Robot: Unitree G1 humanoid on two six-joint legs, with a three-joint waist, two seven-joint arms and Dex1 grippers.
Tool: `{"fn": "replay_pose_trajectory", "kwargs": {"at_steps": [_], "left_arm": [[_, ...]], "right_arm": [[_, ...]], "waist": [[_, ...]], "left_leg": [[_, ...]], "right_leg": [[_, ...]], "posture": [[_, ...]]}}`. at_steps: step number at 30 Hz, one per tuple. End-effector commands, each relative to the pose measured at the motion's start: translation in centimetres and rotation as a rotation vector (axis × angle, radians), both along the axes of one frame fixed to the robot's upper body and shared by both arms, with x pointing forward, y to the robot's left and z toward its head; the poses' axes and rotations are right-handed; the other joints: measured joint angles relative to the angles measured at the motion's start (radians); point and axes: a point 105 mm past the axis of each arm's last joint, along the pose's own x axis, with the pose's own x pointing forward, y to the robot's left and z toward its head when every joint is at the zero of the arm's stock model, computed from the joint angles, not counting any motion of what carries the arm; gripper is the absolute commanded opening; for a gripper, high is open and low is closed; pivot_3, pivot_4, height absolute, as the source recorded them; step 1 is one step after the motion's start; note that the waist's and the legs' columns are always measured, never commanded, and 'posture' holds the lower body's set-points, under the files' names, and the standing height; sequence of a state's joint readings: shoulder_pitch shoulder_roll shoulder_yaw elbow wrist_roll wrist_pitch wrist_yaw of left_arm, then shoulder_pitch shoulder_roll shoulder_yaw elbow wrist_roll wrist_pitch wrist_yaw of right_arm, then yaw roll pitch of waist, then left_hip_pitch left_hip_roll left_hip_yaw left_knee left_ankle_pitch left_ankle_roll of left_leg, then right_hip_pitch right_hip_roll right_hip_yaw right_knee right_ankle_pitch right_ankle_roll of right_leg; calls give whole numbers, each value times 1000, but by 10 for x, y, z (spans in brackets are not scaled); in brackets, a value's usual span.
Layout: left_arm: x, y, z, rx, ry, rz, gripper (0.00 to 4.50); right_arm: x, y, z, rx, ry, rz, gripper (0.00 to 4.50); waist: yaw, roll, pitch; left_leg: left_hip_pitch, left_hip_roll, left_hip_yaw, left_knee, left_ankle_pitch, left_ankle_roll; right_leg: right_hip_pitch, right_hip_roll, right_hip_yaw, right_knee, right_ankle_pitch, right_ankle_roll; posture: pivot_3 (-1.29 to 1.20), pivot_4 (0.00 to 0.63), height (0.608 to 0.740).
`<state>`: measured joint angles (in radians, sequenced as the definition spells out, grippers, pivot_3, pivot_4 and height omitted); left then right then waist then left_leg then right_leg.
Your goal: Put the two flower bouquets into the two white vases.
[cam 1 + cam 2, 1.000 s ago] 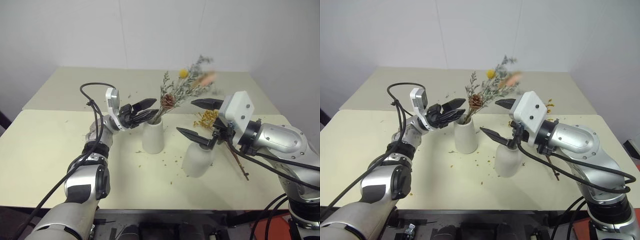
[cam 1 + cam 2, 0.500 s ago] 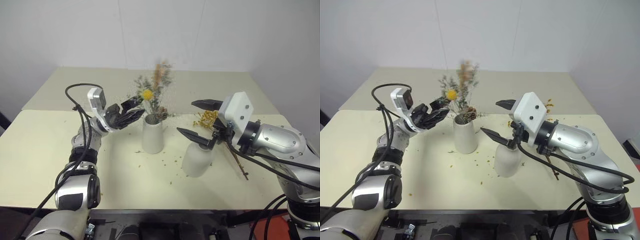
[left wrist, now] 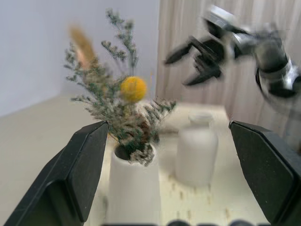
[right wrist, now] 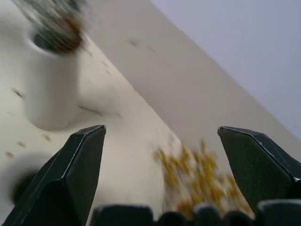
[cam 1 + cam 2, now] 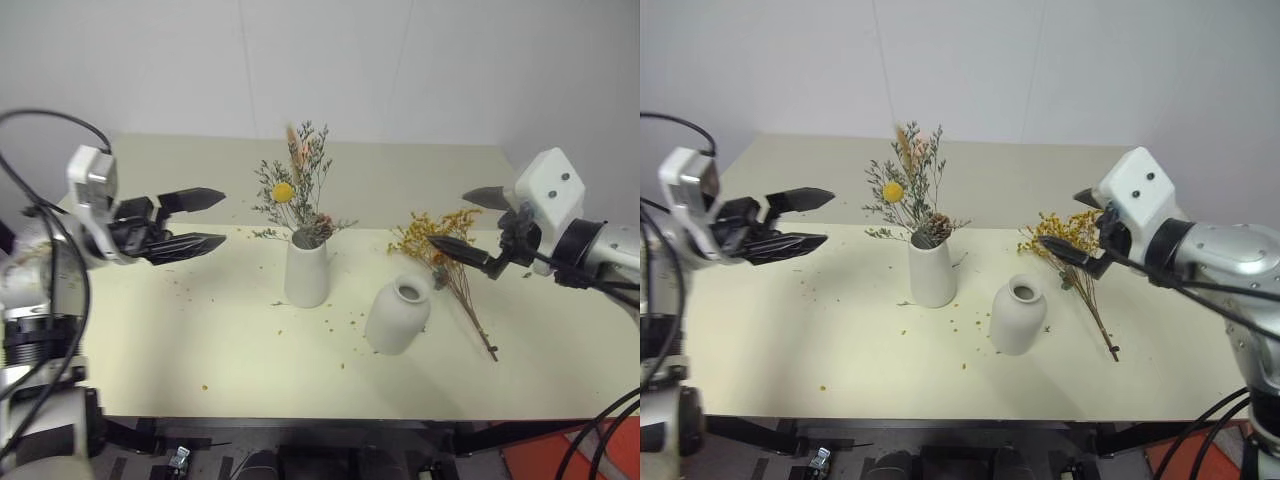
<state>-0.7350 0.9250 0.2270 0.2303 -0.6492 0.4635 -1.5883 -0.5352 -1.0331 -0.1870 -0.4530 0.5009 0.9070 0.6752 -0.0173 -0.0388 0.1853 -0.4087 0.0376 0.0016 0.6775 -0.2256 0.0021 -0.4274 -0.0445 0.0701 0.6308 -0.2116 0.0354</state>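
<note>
The sparse grey-green bouquet [image 5: 295, 195], with its yellow ball flower, stands upright in the tall white vase [image 5: 306, 272] at the table's middle. To its right stands the shorter rounded white vase [image 5: 398, 315], its narrow mouth empty. The bushy yellow-orange bouquet [image 5: 440, 235] lies flat on the table right of that vase, stems pointing toward the front edge. My left gripper [image 5: 222, 217] hangs open and empty, well left of the tall vase, pointing at it. My right gripper [image 5: 448, 218] is open and empty, hovering well above the yellow-orange bouquet's level.
The cream table [image 5: 200, 340] has a second one butted against it at the back [image 5: 200, 165]. Flower crumbs [image 5: 340, 322] are scattered around the vases. A white wall stands behind the tables. The table's front edge is close to me.
The grey-green bouquet went from leaning right to standing upright in the tall vase. My left gripper pulled away to the left. My right gripper swung right, off the short vase.
</note>
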Motion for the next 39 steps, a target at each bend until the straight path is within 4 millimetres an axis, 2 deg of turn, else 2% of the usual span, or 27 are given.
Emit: {"fn": "replay_pose_trajectory", "kwargs": {"at_steps": [1, 5, 8, 11, 17, 23, 27, 34, 39], "left_arm": [[-16, -5, 14, 211, -39, -16, 4456], [-31, -15, 4, 374, 8, -52, 4456], [-35, -27, -3, 398, 25, -82, 4456], [-36, -46, -10, 409, 41, -85, 4456], [-48, -73, -28, 440, 96, -161, 4456], [-48, -93, -29, 379, 94, -200, 4456], [-36, -101, -26, 339, 76, -146, 4456], [-36, -99, -31, 353, 77, -135, 4456], [-33, -97, -33, 356, 75, -120, 4456]], "right_arm": [[22, -35, -13, -19, 96, -161, 4500], [42, -59, -46, -35, 241, -254, 4500], [51, -67, -61, -21, 308, -288, 4500], [57, -76, -79, -68, 370, -316, 4500], [57, -75, -92, -85, 434, -279, 4500], [56, -69, -108, -82, 485, -249, 4500], [61, -66, -102, -83, 456, -260, 4500], [63, -79, -73, -62, 366, -339, 4500], [58, -68, -64, 14, 399, -315, 4500]], "waist": [[-2, 0, 0], [-4, 1, 1], [-5, 2, 1], [-5, 2, 1], [-4, 3, 1], [-6, 3, 1], [-4, 3, 1], [-6, 3, 1], [-6, 3, 1]], "left_leg": [[1, 0, 1, 0, 0, 0], [2, 1, 2, -1, 0, 0], [1, 1, 3, -1, 0, 0], [-2, 1, 2, -1, 0, 0], [-11, 1, 2, -1, 0, 0], [-11, 0, 2, 1, 0, 0], [-11, 0, 2, 2, 0, 0], [-9, -1, 1, 3, 0, 0], [-8, -1, 1, 3, 0, 0]], "right_leg": [[0, 0, 0, -1, -3, -2], [0, 0, 1, 1, -6, 0], [-1, 1, 2, 1, -5, 2], [-4, 2, 1, 1, -3, 5], [-12, 2, 2, 2, 1, -1], [-12, 2, 2, 3, 1, 0], [-11, 2, 2, 5, 1, 1], [-12, 2, 3, 9, 0, 0], [-11, 2, 3, 10, 0, 0]], "posture": [[0, 150, 740], [0, 150, 740], [0, 150, 740], [0, 150, 740], [0, 150, 740], [0, 150, 740], [0, 150, 740], [0, 150, 740], [0, 150, 740]]}}
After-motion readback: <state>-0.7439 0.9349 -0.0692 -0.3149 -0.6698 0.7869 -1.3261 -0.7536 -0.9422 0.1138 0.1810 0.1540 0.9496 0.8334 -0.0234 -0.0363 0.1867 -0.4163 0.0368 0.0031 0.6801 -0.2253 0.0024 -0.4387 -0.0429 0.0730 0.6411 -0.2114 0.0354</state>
